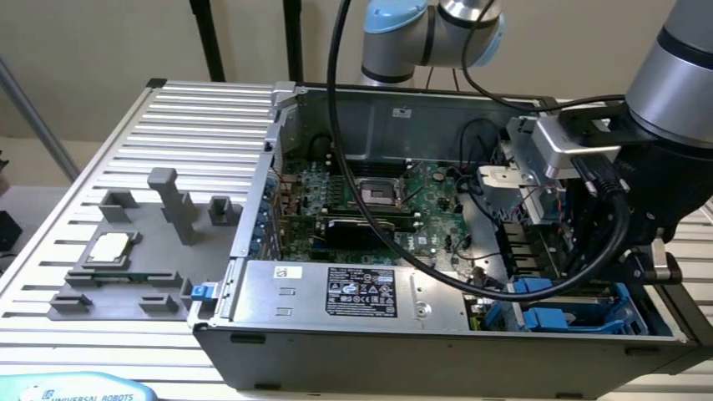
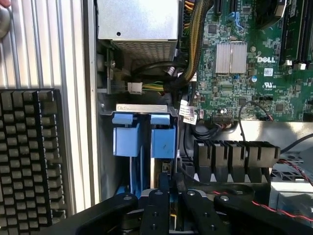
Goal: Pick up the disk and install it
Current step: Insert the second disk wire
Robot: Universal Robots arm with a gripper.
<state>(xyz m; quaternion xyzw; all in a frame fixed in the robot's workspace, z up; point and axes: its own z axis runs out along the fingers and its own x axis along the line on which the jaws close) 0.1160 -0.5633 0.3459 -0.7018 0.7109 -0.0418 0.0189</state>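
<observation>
In the wrist view we are seeing the hand (image 2: 168, 205) clamping the blue-framed disk (image 2: 164, 161) edge-on; the exterior view is showing the blue drive cage (image 1: 579, 317) at lower right.

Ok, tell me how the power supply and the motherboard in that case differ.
The power supply is a silver-grey box with a printed label; the motherboard is a flat green board studded with components. The power supply stands against the near wall; the motherboard lies flat behind it. Both sit inside the open computer case.
</observation>
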